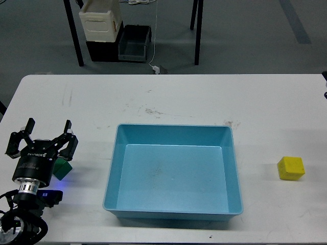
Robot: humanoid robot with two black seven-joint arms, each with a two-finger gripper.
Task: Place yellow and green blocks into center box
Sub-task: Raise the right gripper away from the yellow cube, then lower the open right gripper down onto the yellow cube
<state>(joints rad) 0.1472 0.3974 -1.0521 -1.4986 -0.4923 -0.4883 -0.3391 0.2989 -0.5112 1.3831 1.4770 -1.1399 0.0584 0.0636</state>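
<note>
- Head view: my left hand (46,133) hangs with its fingers spread, empty, above the green block (63,168) on the white tabletop (179,97), left of the light blue tray (173,176).
- The yellow block (291,168) sits well right of the tray.

**Materials and finish**

Tray (173,176): light blue plastic, smooth, slight sheen. Desk (204,99): white, matt, scuffed with dark marks. Yellow block (291,168): matt, soft-looking faces. Green block (63,168): dark, matt. Left tool (47,137): black, matt, with a metal ring below.
</note>
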